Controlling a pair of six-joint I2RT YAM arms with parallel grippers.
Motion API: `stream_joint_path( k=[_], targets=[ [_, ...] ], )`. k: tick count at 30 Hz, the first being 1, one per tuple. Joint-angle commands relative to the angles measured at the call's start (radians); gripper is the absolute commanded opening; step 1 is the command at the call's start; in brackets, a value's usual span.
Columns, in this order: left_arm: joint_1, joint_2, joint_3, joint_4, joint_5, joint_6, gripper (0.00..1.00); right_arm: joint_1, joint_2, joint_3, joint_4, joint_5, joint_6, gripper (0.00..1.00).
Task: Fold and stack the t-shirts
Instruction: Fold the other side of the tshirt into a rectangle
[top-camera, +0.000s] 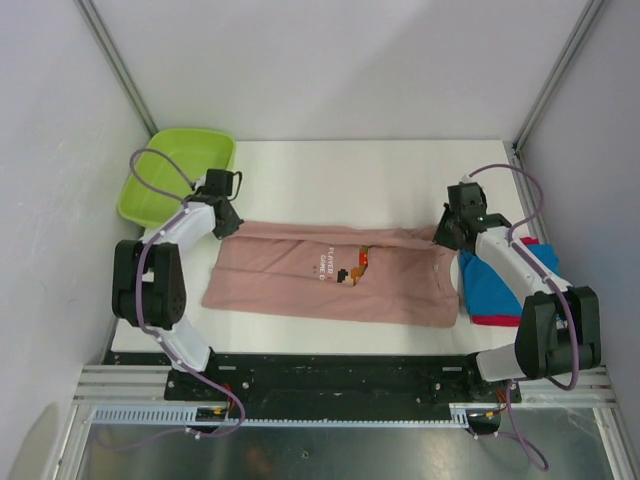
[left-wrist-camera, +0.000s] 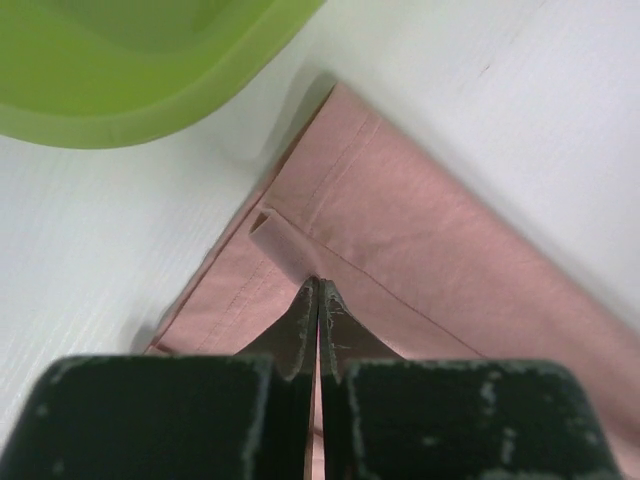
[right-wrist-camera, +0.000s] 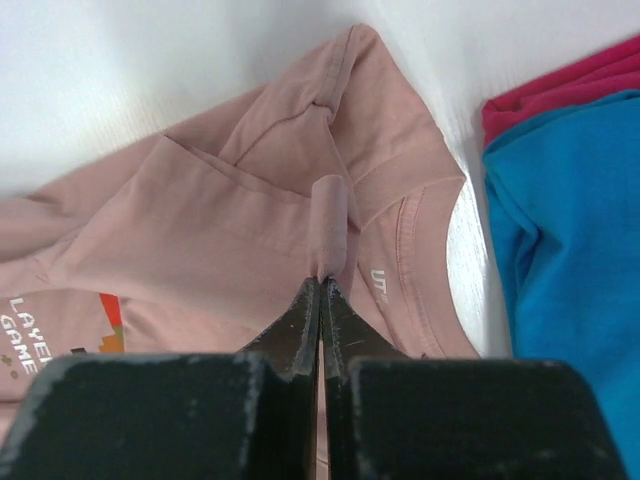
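at the far left the lime-green tub (top-camera: 176, 176) sits on the white table (top-camera: 340, 165), just beside the shirt's corner but not touching it. the left gripper (left-wrist-camera: 318, 287) has its jaws pressed together on a small raised tuck of cloth at the far hem corner of the pink t-shirt (top-camera: 320, 290), close to the stitched hem line.

the pink t-shirt lies sideways across the middle of the table, hem to the left and collar to the right, print facing up, with its far long edge looking turned in on itself.

the right gripper (right-wrist-camera: 320, 285) is likewise clamped on a thin rolled pinch of pink fabric at the far shoulder, just beside the ribbed neck opening. further right the blue t-shirt (top-camera: 493, 285) rests folded on top of the red t-shirt (right-wrist-camera: 560, 90), near the pink collar.

the cloth is judged light, limp and slack. it will sag between the two pinches, drag on the table and crease easily, so both ends need to travel together. the doubled hem and the shoulder seam look like the firmest places to hold, since a single layer could slide out of such narrow tips.
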Motion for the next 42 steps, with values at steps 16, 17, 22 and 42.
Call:
stream_joint_path(
  k=[16,17,22,42],
  targets=[
    [0.042,-0.140,-0.153,0.024,0.008,-0.033,0.00,0.042,-0.116,-0.119,-0.035,0.020,0.066,0.00],
    [0.043,-0.134,-0.157,0.025,0.011,-0.037,0.00,0.044,-0.111,-0.128,-0.032,0.015,0.069,0.00],
    [0.043,-0.116,-0.153,0.024,0.013,-0.050,0.00,0.057,-0.107,-0.141,-0.023,0.023,0.073,0.00],
    [0.060,-0.160,-0.154,0.008,-0.014,-0.042,0.00,0.090,-0.247,-0.154,-0.134,0.060,0.093,0.00]
  ],
)
